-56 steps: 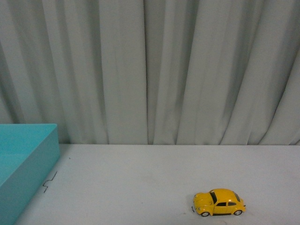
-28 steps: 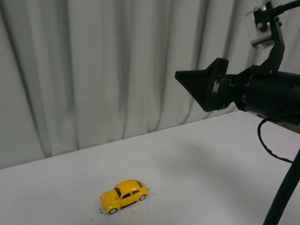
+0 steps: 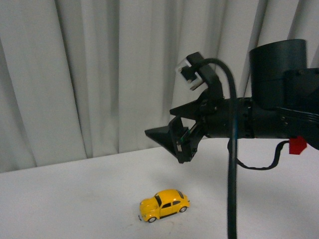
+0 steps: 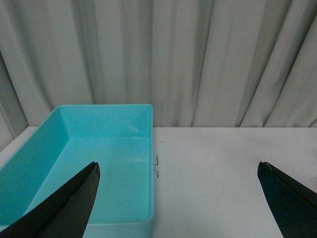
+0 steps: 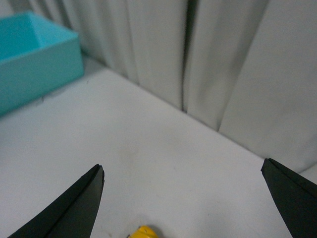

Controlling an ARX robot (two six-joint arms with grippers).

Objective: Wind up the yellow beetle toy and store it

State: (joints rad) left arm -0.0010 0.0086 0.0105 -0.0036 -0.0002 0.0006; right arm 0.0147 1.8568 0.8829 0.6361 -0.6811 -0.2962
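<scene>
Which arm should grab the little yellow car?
Right. The right gripper hangs open near the car, which shows in its wrist view. The left gripper faces the blue box, no car in sight.

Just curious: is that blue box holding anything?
Empty. The left wrist view looks into the turquoise box and shows only its bare floor.

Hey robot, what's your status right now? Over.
Left gripper open, empty. Right gripper open, raised. Yellow beetle toy on its wheels, ungripped. Nothing blocking it.
</scene>
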